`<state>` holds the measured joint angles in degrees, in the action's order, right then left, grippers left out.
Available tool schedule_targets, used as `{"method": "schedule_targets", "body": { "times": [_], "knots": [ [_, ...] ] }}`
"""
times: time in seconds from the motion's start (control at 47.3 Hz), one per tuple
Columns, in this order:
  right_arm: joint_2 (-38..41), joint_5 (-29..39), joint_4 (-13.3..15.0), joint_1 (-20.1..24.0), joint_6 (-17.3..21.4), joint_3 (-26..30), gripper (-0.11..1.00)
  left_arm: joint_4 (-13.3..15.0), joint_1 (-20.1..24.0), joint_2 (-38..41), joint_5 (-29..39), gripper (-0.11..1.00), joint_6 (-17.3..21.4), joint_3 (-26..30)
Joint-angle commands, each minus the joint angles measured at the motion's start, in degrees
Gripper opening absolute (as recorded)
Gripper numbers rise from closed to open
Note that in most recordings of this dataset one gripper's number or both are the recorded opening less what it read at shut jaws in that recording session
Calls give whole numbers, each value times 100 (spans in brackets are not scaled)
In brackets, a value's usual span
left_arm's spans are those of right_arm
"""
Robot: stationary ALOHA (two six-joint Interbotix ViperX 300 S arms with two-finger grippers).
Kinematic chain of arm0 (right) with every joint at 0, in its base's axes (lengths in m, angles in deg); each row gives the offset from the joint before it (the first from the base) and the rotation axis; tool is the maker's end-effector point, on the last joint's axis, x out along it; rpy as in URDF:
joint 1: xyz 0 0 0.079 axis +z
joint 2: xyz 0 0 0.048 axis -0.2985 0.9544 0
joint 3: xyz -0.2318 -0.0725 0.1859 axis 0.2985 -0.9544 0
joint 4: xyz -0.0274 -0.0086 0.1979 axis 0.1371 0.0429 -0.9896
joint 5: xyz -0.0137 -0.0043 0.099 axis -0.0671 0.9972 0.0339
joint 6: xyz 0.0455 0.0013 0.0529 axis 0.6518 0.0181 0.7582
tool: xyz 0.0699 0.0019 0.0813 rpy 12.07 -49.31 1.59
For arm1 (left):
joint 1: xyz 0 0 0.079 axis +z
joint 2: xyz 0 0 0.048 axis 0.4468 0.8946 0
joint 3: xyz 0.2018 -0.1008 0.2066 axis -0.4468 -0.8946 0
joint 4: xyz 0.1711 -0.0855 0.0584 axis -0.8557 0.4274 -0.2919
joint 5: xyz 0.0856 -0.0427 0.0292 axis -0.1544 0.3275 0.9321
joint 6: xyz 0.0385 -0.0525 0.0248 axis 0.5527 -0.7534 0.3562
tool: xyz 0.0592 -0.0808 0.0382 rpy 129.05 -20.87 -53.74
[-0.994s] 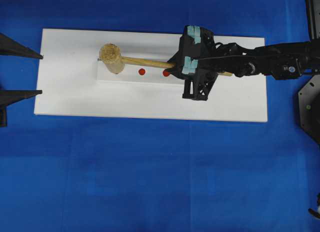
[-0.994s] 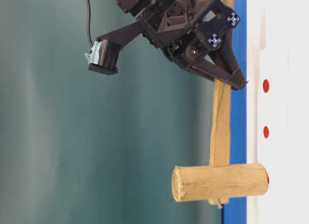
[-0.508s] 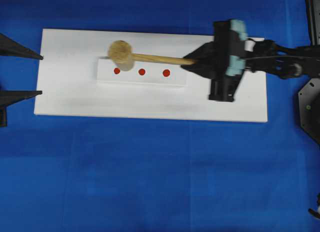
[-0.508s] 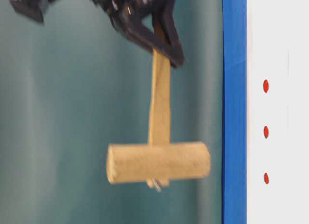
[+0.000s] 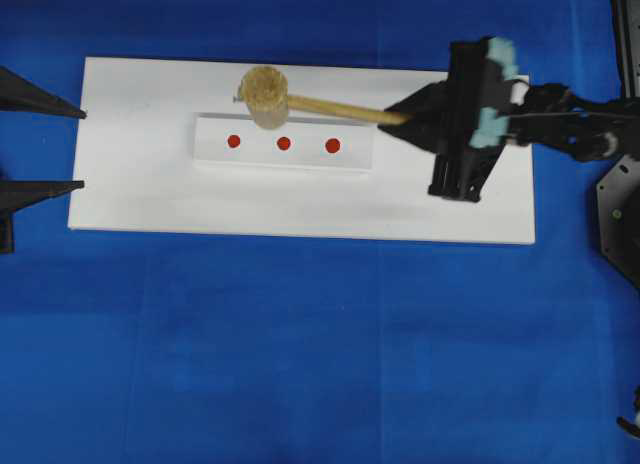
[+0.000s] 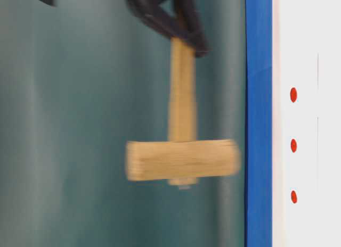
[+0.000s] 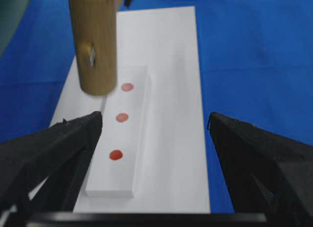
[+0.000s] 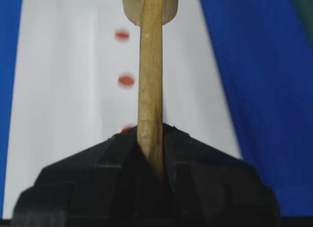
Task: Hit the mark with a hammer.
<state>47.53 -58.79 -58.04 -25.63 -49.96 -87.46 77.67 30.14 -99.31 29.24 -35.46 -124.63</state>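
The hammer [image 5: 264,89], a light-wood mallet, hangs in the air above the white board [image 5: 450,214]. My right gripper [image 5: 398,118] is shut on its slim handle [image 8: 150,80]. In the table-level view the head [image 6: 182,159] is blurred and clear of the surface. Three red marks [image 5: 233,141] [image 5: 284,143] [image 5: 333,145] sit in a row on a raised white block [image 5: 300,160]. From overhead the head lies over the block's far edge, between the left and middle marks. My left gripper [image 5: 82,149] stands open at the board's left end, and nothing lies between its fingers.
Blue cloth [image 5: 300,344] covers the table all around the board. The right arm [image 5: 570,129] stretches in from the right edge. A black base part [image 5: 620,214] sits at the far right.
The hammer head has risen off the left mark and swung right and toward the far edge. The right gripper drew back to the right with it. The left gripper has not moved.
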Motion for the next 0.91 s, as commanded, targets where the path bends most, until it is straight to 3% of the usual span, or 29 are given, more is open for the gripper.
{"method": "schedule_targets", "body": {
  "times": [0.0, 0.127, 0.339, 0.592, 0.889],
  "knots": [
    [308, -9, -211, 26, 9, 18, 2, 9, 18, 35, -53, 90, -9, 62],
    [826, 123, -483, 26, 0, 0, 2, 9, 18, 35, -53, 90, -9, 62],
    [633, 105, -475, 26, -79, 9, 2, 9, 18, 26, -53, 90, -9, 62],
    [-246, 88, -360, 26, -97, -132, 2, 0, 18, 26, -44, 90, -9, 62],
    [-1652, 105, -272, 26, -97, -712, 2, 0, 18, 26, -35, 90, -9, 62]
  ]
}}
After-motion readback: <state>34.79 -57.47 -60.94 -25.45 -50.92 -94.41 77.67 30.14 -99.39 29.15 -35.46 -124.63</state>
